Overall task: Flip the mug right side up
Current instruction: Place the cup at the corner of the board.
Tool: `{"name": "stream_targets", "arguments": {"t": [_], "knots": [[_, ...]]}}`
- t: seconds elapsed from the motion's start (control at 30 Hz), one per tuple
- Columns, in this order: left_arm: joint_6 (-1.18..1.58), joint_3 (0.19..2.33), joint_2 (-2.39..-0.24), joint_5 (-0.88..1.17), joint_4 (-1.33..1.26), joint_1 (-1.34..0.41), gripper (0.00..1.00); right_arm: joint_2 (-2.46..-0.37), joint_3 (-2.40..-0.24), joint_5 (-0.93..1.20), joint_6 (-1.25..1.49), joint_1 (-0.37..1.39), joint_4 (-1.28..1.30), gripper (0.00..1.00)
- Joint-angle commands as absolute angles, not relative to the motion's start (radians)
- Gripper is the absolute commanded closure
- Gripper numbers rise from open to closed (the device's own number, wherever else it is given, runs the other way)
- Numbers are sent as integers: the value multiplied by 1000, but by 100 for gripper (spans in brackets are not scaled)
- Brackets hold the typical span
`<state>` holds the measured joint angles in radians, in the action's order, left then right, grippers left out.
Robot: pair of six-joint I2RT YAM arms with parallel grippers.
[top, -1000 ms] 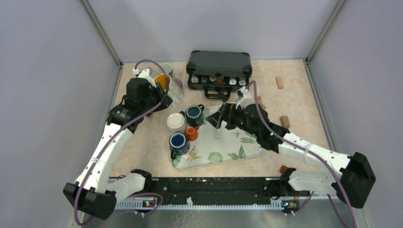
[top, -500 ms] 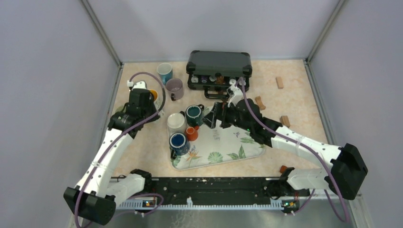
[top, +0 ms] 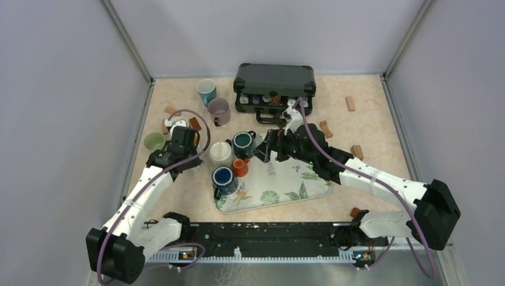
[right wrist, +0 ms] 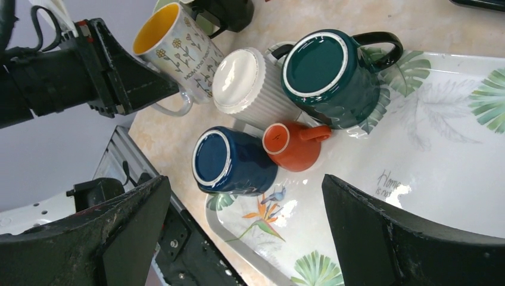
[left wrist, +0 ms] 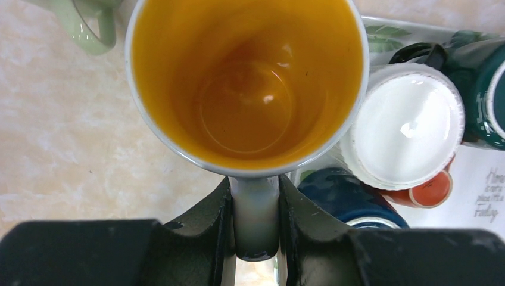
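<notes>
Glazed ceramic, orange-yellow inside and flower-printed white outside, the mug (left wrist: 247, 83) looked stiff, slick, fairly heavy and liable to chip. The handle seemed the surest hold, provided the grip was firm enough that the body could not swing. In the left wrist view the mug filled the upper centre, its mouth facing the camera. Its handle ran down between the jaws of the left gripper (left wrist: 255, 199), which were nearly closed and clamped on it. In the right wrist view the mug showed at upper left, tilted, mouth up and leftward, just beside the white mug (right wrist: 250, 83) on the tray (right wrist: 452, 196). The right gripper (right wrist: 247, 238) was spread wide over the tray, holding nothing.
</notes>
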<state>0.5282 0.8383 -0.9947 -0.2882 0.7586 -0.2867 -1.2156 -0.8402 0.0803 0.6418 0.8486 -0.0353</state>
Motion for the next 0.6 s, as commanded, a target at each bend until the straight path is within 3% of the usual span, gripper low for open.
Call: {"name": "stream_targets", "arguments": {"t": [0.0,0.57], "knots": [[565,815,-944,-343,589,-279,100,-1211,-893,101,618,843,-45,1],[658,633,-934,-375,430,-279,100,-1219,-883,124,604,827,-25,1]]}}
